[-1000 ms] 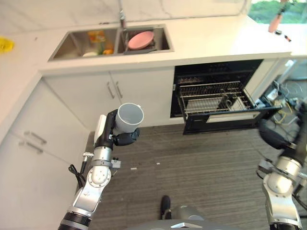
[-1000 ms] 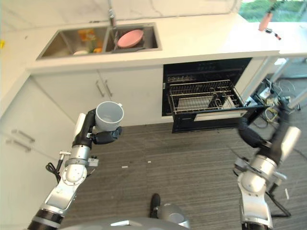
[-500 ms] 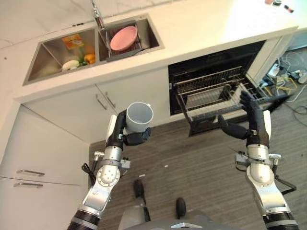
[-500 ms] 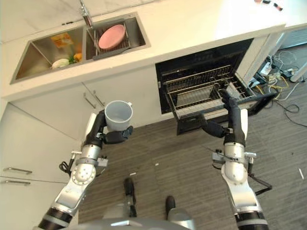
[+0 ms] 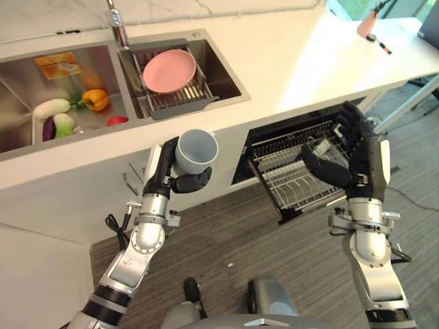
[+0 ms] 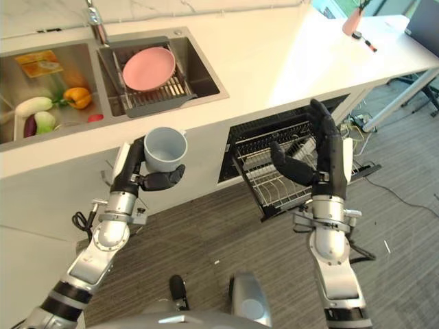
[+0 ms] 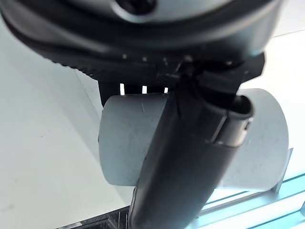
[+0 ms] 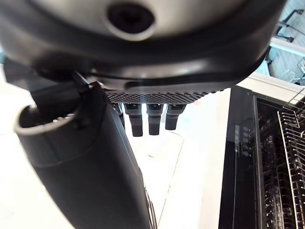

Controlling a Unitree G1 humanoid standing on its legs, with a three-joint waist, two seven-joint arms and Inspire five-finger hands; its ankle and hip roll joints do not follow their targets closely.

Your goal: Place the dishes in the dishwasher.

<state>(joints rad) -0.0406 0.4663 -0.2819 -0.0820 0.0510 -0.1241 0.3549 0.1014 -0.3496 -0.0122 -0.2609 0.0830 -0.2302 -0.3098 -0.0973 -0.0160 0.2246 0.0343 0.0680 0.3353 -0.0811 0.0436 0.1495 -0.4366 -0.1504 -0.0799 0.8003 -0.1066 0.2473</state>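
Note:
A pale grey mug (image 5: pixel 195 151) stands upright in my left hand (image 5: pixel 184 179), whose fingers and thumb curl round it in front of the white cabinets; the left wrist view shows the mug (image 7: pixel 124 143) close up behind the thumb. My right hand (image 5: pixel 346 159) is raised with straight, spread fingers in front of the open dishwasher, holding nothing. The dishwasher's wire rack (image 5: pixel 293 177) is pulled out and looks bare. A pink plate (image 5: pixel 169 70) leans in a drain rack in the right sink basin.
The left sink basin (image 5: pixel 41 130) holds vegetables and a packet. A white counter (image 5: pixel 288 58) runs above the dishwasher, with a pink bottle (image 5: pixel 368 25) at its far right end. Wood-look floor (image 5: pixel 233 240) lies in front of the cabinets.
The camera has moved closer to the counter. The right hand has risen with its fingers spread in front of the rack. The mug stays in the left hand.

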